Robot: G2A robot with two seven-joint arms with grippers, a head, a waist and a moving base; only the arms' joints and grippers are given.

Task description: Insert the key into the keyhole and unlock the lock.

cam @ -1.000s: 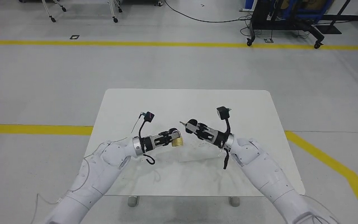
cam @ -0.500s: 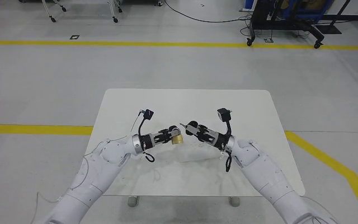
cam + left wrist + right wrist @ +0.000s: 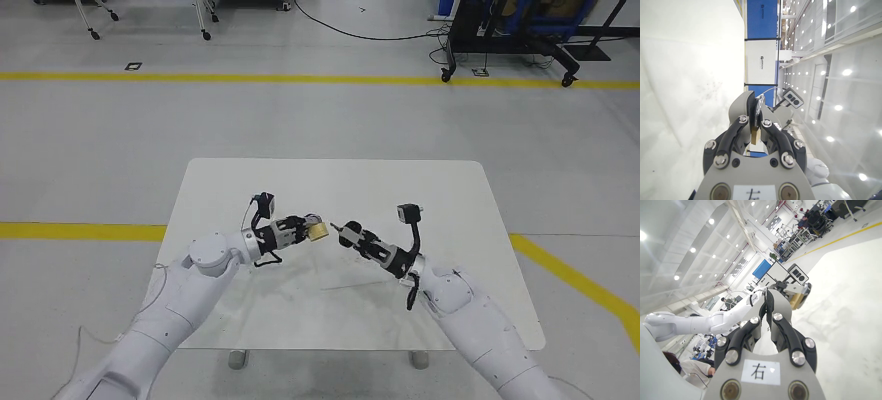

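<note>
While the left gripper [image 3: 303,229] clamps the lock [image 3: 317,230], the key [image 3: 336,226] is near.

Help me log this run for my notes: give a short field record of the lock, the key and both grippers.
left gripper: shut on the lock, held above the table
lock: brass body, off the table
right gripper: shut on the key, facing the left gripper
key: tip points toward the lock, a small gap between them, apparently not yet inserted
table: white, beneath both arms
</note>
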